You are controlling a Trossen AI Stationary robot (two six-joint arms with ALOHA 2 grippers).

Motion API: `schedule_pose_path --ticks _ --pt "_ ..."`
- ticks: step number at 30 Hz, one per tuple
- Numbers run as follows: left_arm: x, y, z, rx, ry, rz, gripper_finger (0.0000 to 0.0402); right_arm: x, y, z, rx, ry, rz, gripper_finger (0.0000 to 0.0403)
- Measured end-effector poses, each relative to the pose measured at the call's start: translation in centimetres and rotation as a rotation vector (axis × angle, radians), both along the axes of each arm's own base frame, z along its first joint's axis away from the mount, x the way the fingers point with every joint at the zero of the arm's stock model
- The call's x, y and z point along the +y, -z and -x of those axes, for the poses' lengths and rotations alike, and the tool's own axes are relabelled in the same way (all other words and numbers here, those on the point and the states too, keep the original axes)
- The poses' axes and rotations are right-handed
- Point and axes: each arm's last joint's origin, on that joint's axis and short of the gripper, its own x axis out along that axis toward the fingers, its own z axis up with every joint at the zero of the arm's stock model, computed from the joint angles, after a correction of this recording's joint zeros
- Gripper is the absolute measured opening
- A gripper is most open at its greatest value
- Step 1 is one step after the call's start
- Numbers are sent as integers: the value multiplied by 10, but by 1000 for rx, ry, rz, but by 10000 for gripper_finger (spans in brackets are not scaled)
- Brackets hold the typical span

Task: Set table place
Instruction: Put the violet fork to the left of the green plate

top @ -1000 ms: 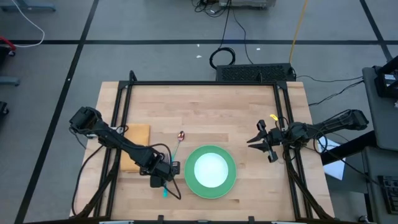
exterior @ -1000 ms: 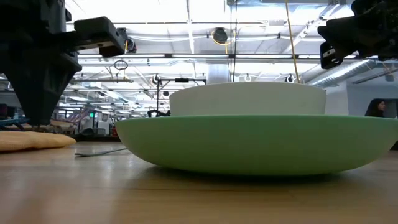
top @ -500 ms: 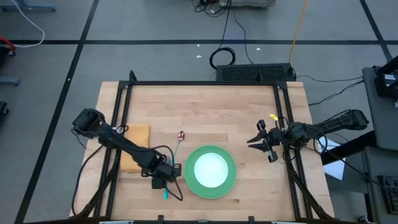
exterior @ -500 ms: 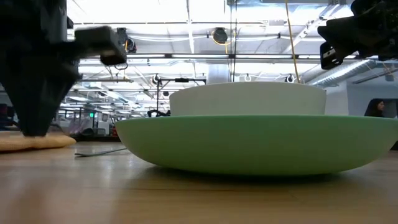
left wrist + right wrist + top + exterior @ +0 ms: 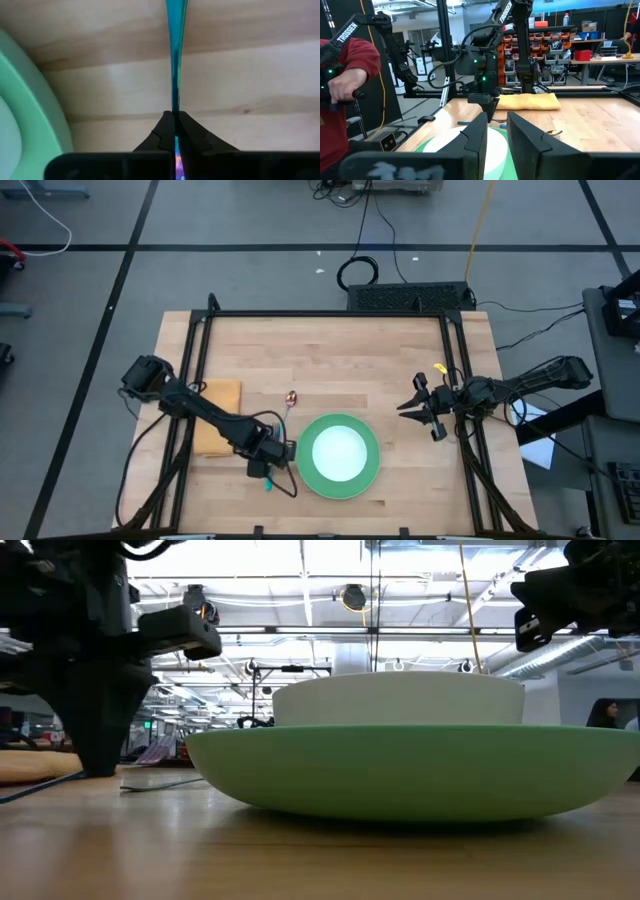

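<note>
A big green plate (image 5: 340,478) with a white bowl (image 5: 340,452) in it sits near the table's (image 5: 400,350) near edge. My left gripper (image 5: 266,468) is just left of the plate, shut on a blue-handled fork (image 5: 267,485). Its head shows just past the gripper's far side. A blue-handled spoon (image 5: 290,402) with a copper bowl lies flat beyond the plate. A tan folded cloth (image 5: 215,415) lies flat at the left. My right gripper (image 5: 408,406) hovers open and empty at the right edge. My left gripper pinches the fork's blue handle (image 5: 175,107) between its two fingertips, coming from above and pointing down. The handle runs out from the fingers toward the table's near edge (image 5: 40,790), low along the wood. Whether it rests on the table I cannot tell.
The black frame (image 5: 200,350) runs along the table's sides. A black box (image 5: 410,296) and cables lie beyond the far edge. Bare wood lies between the plate and the right gripper. A person's red sleeve and hand (image 5: 342,75) show beyond the table's near edge.
My left gripper has moved a little toward the plate and the far edge, turning slightly, and has carried the fork along with it. It has stayed shut.
</note>
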Motion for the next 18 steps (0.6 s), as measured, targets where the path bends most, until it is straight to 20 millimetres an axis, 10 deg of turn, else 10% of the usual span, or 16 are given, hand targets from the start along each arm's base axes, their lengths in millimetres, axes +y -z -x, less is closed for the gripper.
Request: schedule_pose_path --ticks 18 --pt "15 -11 -27 -139 10 81 3 0 0 0 0 0 0 66"
